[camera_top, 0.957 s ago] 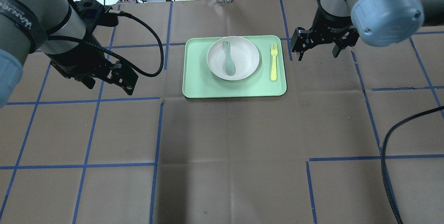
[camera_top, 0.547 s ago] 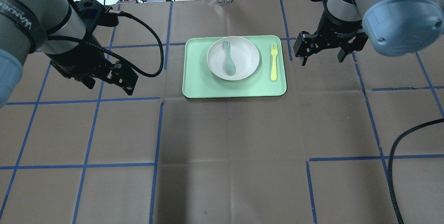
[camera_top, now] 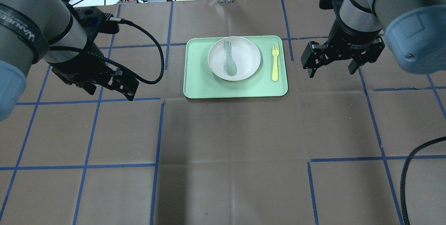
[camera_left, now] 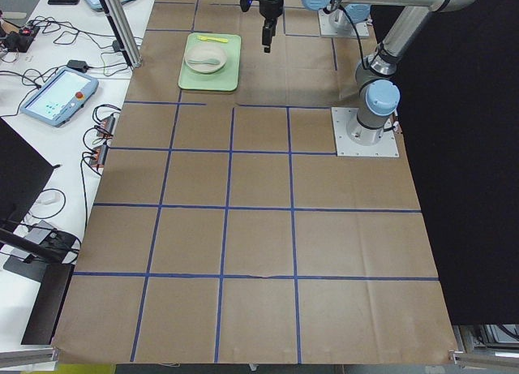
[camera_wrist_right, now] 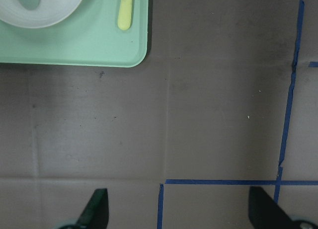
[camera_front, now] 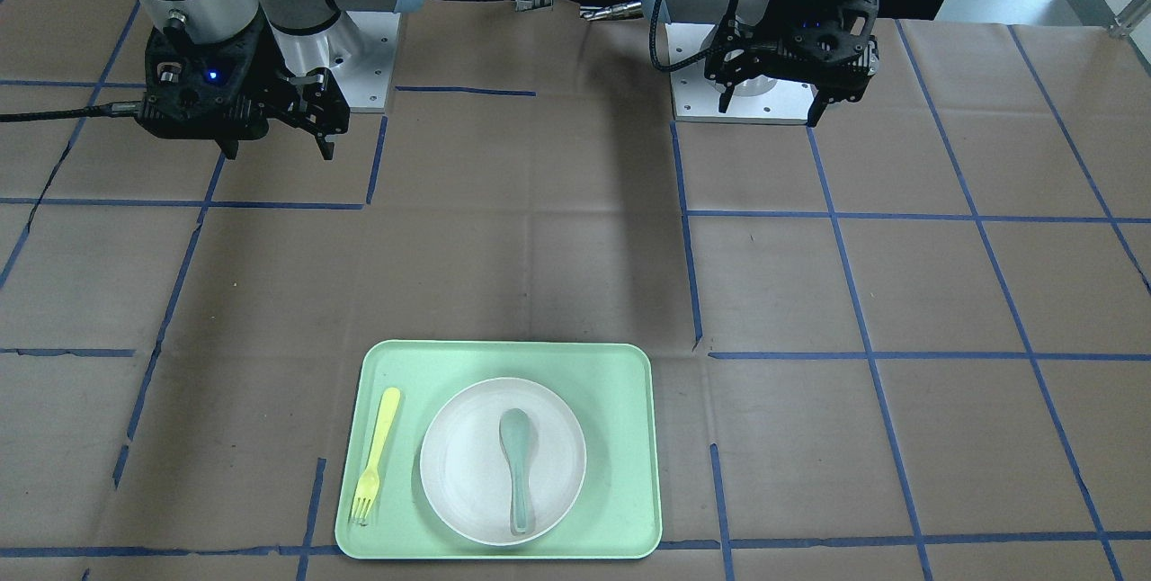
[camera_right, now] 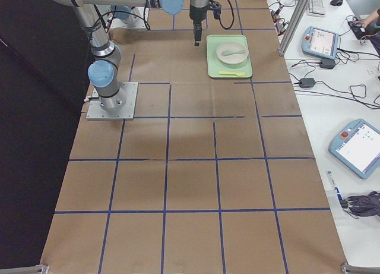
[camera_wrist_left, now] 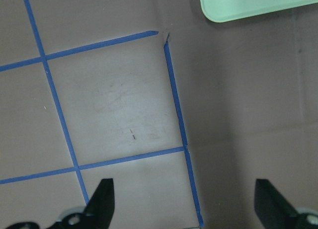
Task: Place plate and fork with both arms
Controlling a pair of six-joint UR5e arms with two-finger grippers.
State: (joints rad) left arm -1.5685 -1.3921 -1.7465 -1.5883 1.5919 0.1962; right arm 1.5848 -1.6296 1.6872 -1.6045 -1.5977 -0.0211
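The off-white plate (camera_top: 244,56) sits on the mint-green tray (camera_top: 198,85) with a grey-green spoon (camera_top: 230,63) lying in it. The pale-yellow fork (camera_top: 275,62) lies on the tray to the plate's right. My right gripper (camera_top: 331,73) is open and empty above the table, to the right of the tray. Its wrist view shows the fork's handle (camera_wrist_right: 125,8), part of the plate (camera_wrist_right: 54,10) and the tray's corner (camera_wrist_right: 99,45). My left gripper (camera_top: 110,92) is open and empty, left of the tray. In the front view the plate (camera_front: 468,464) and the fork (camera_front: 376,455) show too.
Brown paper with blue tape lines covers the table (camera_top: 230,148). A black cable (camera_top: 153,54) loops from the left wrist toward the tray's left side. Another cable (camera_top: 406,172) hangs at the near right. Cables and boxes lie beyond the far edge.
My right gripper has moved right and toward the robot, away from the tray's right side. My left gripper has shifted slightly nearer. Plate, fork and spoon have not moved.
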